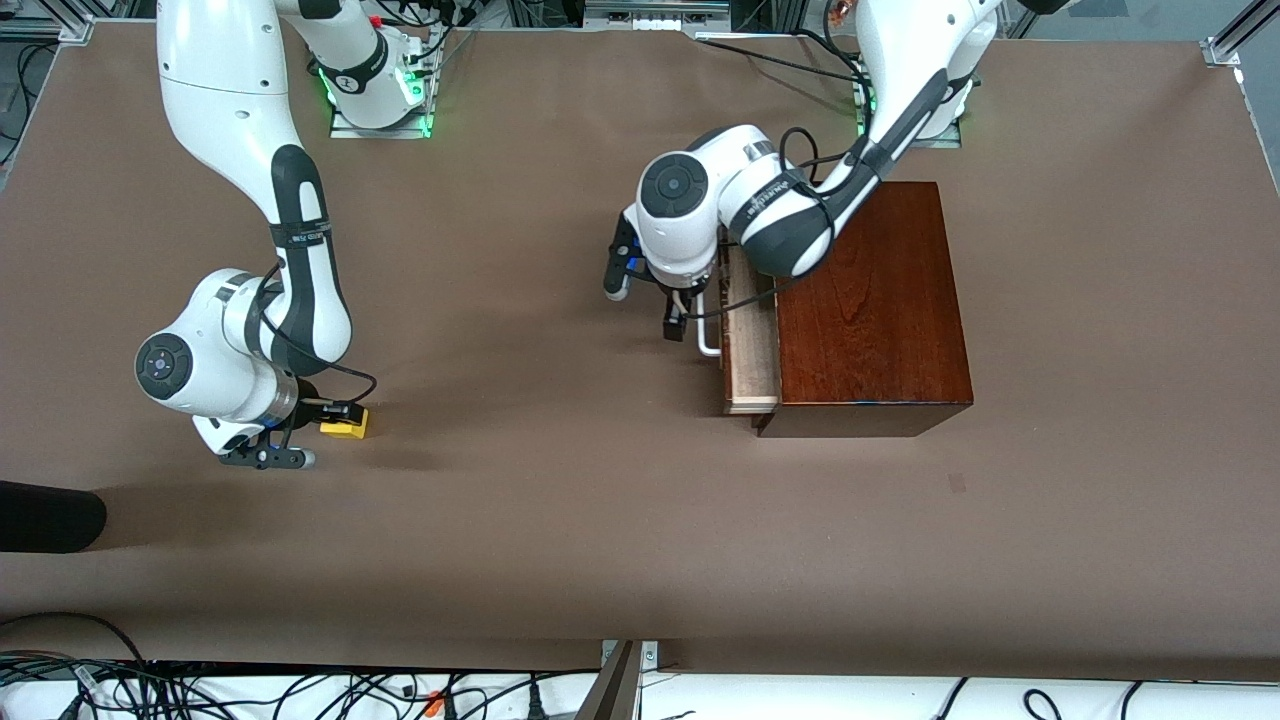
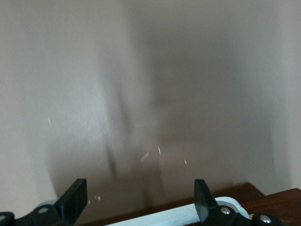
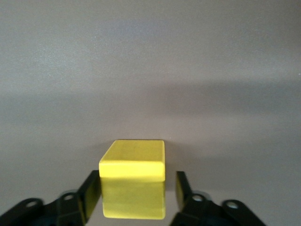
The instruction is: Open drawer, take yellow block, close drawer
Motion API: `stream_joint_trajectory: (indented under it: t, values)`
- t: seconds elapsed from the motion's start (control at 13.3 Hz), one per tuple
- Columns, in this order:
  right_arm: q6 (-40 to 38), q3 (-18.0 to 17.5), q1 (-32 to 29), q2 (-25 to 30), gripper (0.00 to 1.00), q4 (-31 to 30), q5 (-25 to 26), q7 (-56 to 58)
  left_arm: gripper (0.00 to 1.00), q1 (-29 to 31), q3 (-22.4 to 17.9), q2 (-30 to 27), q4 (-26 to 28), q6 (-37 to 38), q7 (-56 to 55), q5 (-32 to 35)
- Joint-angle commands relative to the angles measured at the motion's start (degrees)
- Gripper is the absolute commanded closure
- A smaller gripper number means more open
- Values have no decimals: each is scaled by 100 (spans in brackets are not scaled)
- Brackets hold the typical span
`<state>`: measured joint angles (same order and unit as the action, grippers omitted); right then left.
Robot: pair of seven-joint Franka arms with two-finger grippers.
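The box [image 1: 870,310] serves as the landmark. The block [image 1: 346,424] lies on the counter [image 1: 600,520], well apart from the box toward the right arm's end and slightly nearer the front camera. The right tool [image 1: 338,412] is down at the block with one finger on each side; the wrist view shows one finger [image 3: 90,193] against a side face and a thin gap at the other, so the jaws stand spread around it, not pinching. The drawer [image 1: 750,345] projects partly from the box, its pale tray exposed. The left tool [image 1: 690,318] is at the white handle [image 1: 708,340], jaws spread, the bar [image 2: 174,216] lying outside them, beside one finger. Judgement: the block looks rigid, light and smooth-faced, best taken across two opposite flat sides at mid-height. The drawer should slide stiffly along its track; push on the handle's middle, square to the front, to avoid skewing.
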<state>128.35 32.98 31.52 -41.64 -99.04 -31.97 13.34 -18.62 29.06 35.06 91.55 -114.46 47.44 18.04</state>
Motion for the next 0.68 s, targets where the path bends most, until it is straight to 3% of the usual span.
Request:
stream_joint_trajectory:
  t: [0.0,0.6]
  values:
    - [-11,24,-41,-46,0,173,-99,90,0,244,-14,-166,-31,336,362,235]
    - [-1135,384,47,946,0,438,-29,-7,0,473,4,-210,-40,486,485,226]
